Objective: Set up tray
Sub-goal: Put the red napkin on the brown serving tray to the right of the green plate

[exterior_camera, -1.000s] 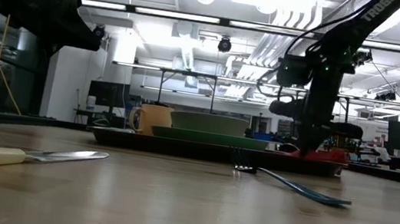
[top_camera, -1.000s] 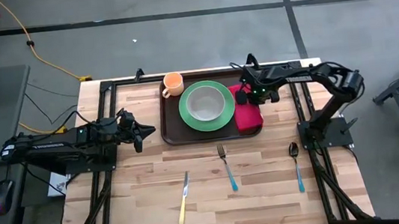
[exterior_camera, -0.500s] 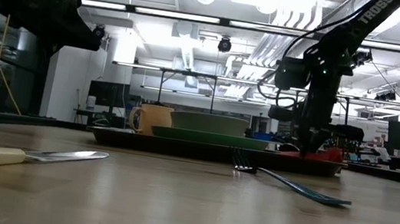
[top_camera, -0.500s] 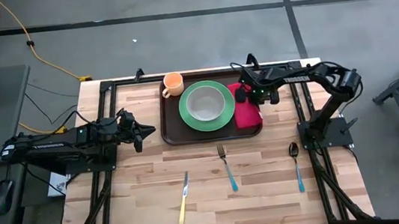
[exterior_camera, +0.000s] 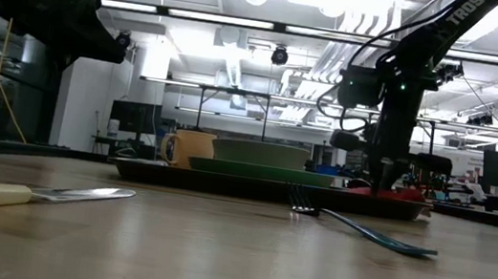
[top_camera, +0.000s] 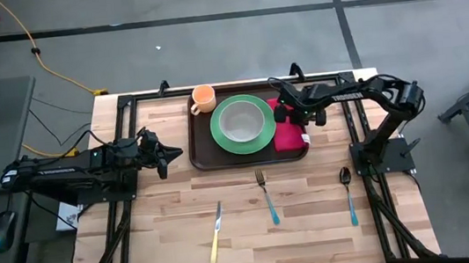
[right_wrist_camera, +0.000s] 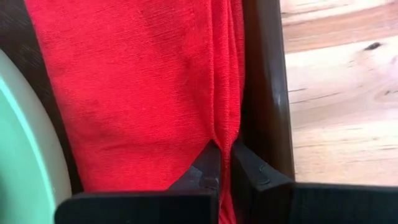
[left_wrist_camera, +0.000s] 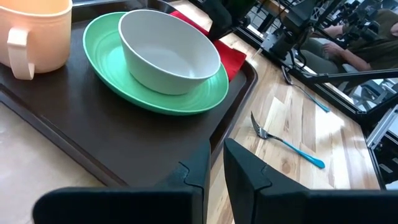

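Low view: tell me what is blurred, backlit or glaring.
Low view: the knife and the nearest table boards are out of focus; ceiling lights glare white, so the right arm and tray read as dark silhouettes. High view: even light, soft shadows. Right wrist view: the napkin is sharp.

Tray (left_wrist_camera: 112, 146) smooth dark plastic (matt); napkin (right_wrist_camera: 143, 87) red woven cloth; table (top_camera: 316, 228) pale planked wood.

Two dark arms, black cables, small green light on right arm; blocky black fingers (left_wrist_camera: 245, 171).
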